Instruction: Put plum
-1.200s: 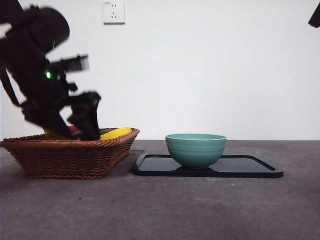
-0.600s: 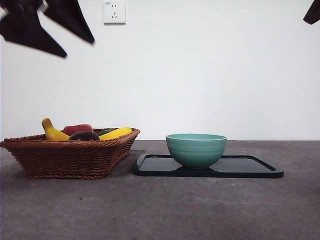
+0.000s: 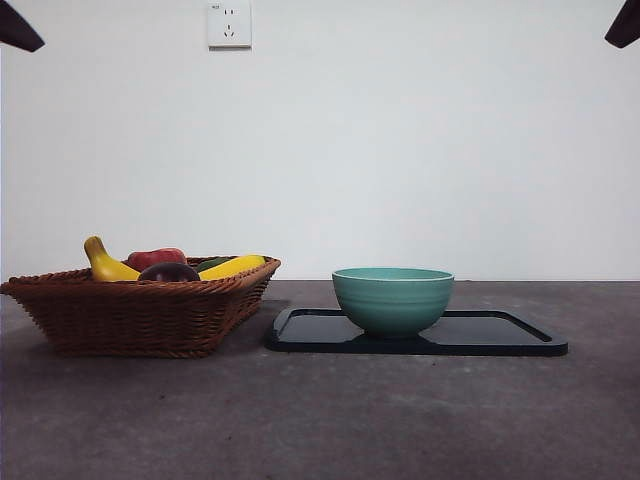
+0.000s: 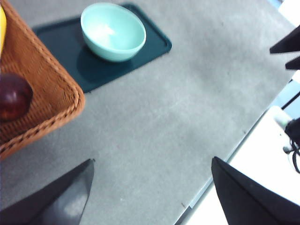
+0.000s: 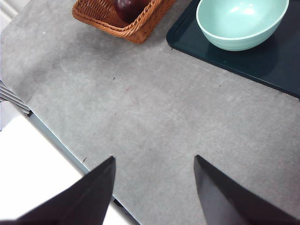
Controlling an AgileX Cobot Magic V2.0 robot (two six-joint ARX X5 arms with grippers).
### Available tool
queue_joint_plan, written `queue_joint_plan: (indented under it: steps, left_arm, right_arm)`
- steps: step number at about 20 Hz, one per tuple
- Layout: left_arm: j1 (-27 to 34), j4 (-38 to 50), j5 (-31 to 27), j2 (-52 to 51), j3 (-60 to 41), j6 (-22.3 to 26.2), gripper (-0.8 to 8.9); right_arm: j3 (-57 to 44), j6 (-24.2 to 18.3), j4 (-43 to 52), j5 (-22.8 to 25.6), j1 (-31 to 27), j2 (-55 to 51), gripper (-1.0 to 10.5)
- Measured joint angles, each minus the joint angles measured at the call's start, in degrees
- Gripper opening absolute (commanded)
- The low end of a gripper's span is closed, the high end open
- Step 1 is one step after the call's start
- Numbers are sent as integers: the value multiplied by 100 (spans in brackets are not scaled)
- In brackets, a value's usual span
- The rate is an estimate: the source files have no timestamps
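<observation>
The plum [image 3: 168, 271], very dark maroon, lies in the wicker basket [image 3: 130, 310] at the left of the table. It also shows in the left wrist view [image 4: 14, 96] and at the edge of the right wrist view [image 5: 129, 7]. My left gripper [image 4: 152, 161] is open and empty, high above the bare table beside the basket [image 4: 47, 79]. In the front view it is only a black tip [image 3: 18, 28] at the top left corner. My right gripper [image 5: 154, 158] is open and empty, waiting high at the top right corner [image 3: 625, 25].
Two yellow bananas [image 3: 100, 262] and a red fruit [image 3: 155, 257] share the basket. A teal bowl [image 3: 392, 298] stands empty on a dark tray [image 3: 500, 335] right of the basket. The table's front edge shows in both wrist views.
The left arm has lifted out of the basket and drawn back to the top left corner with nothing in it. The plum stays in the basket.
</observation>
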Motion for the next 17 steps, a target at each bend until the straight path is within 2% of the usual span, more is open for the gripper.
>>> queue_joint_plan:
  steps: [8, 14, 17]
  left_arm:
    - [0, 37, 2, 0, 0, 11, 404]
    - [0, 39, 0, 0, 0, 11, 405]
    - [0, 39, 0, 0, 0, 11, 404]
  right_arm:
    - [0, 63, 2, 31, 0, 0, 266]
    - [92, 1137, 682, 612, 0, 337, 268]
    - [621, 1353, 876, 925, -11, 1132, 281]
